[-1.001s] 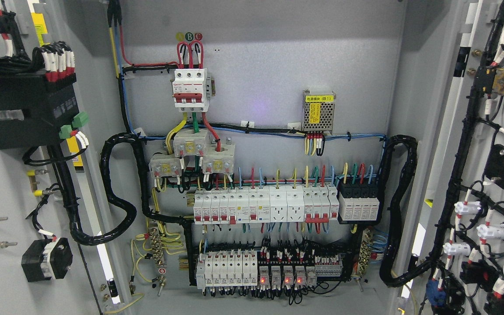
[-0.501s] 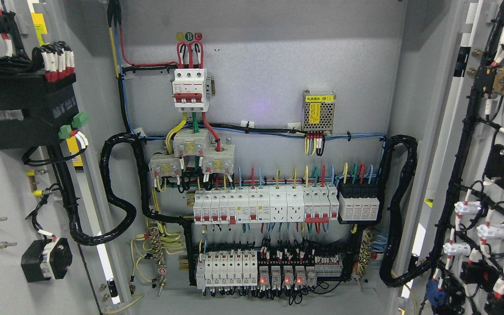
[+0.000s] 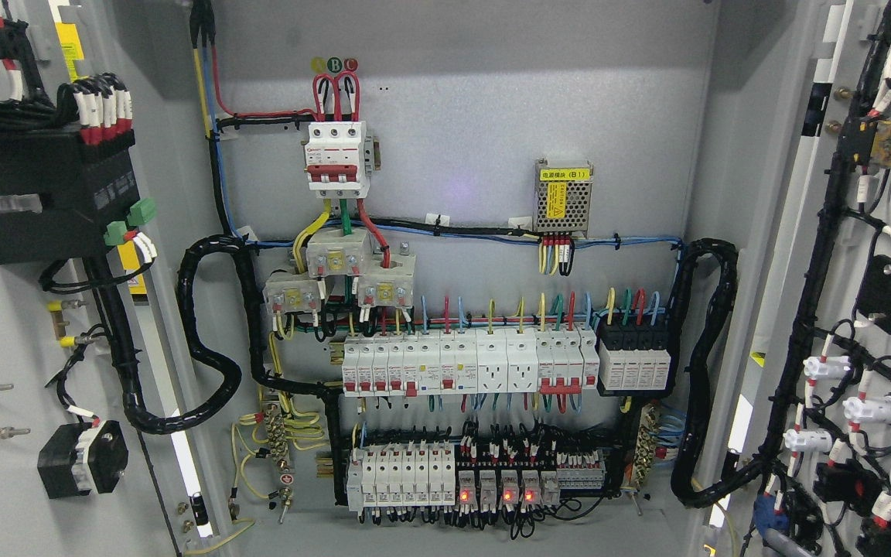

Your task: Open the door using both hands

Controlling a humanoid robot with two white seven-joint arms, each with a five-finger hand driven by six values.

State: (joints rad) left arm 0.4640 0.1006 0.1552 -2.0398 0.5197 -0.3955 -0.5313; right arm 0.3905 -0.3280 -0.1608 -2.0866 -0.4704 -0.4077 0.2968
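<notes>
An electrical cabinet fills the head view with both doors swung wide. The left door [image 3: 5, 325] shows its inner face at the left edge, carrying a black module [image 3: 43, 193] and wired parts. The right door [image 3: 824, 255] stands open at the right edge, with black cable looms and white connectors on its inner face. Between them the grey back panel [image 3: 476, 116] is fully exposed. Only the grey tip of my right gripper shows in the picture, at the bottom right.
On the back panel sit a red and white main breaker [image 3: 336, 153], a small metal power supply [image 3: 563, 196], a row of white breakers [image 3: 469, 363] and a lower row of relays with red lights [image 3: 492, 483]. Thick black conduits [image 3: 206, 333] loop at both sides.
</notes>
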